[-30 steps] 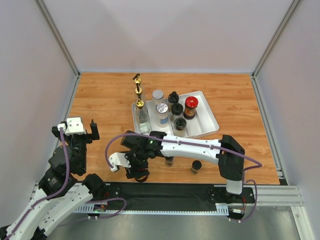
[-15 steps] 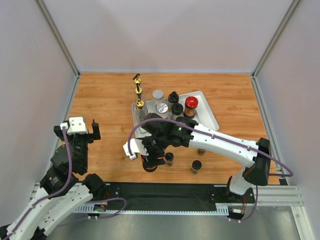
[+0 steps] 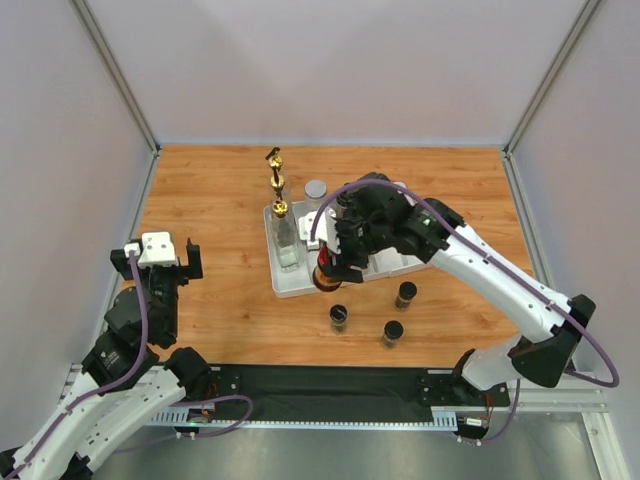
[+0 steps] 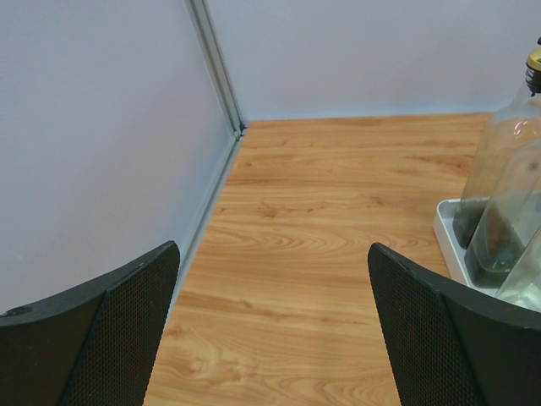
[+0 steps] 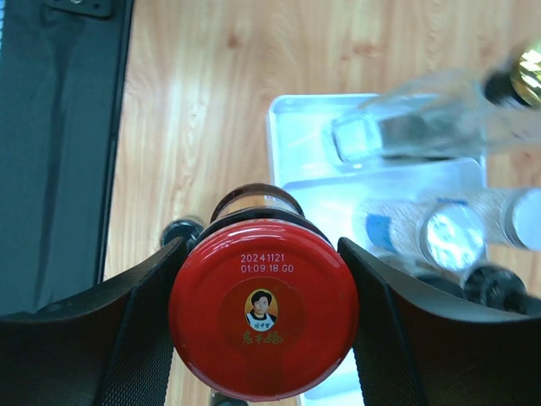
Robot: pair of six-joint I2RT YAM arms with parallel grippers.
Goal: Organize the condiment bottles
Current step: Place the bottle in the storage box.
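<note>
The right hand (image 3: pixel 330 264) is clamped on the red-lidded jar (image 5: pixel 264 317), 1 mesh-faced finger (image 5: pixel 127 338) pressing each side at lid height. The jar hangs over the near-left part of the white tray (image 3: pixel 425 246), just inside its near rim. Its base is well above the tray floor.

The left hand (image 4: pixel 270 321) is spread wide with nothing between its fingers, well to the left of the tray and pointing at bare surface (image 3: pixel 200 200).

In the tray's left side stand the tall gold-spouted bottles (image 3: pixel 287 243). 3 black-capped spice jars (image 3: pixel 339 318) stand on the surface just on the near side of the tray.

The held jar looks like dark glass under a metal screw lid, so I judge it rigid, fairly heavy for its size if it is full, and breakable if dropped. Its smooth lid rim gives little for the pads to bite, so a hold lower down, on the shoulder or body, would be more secure, and setting it down straight seems wise. The gold-spouted bottles look top-heavy and likely to tip if bumped. The spice jars seem light and best taken around the body below the cap.
</note>
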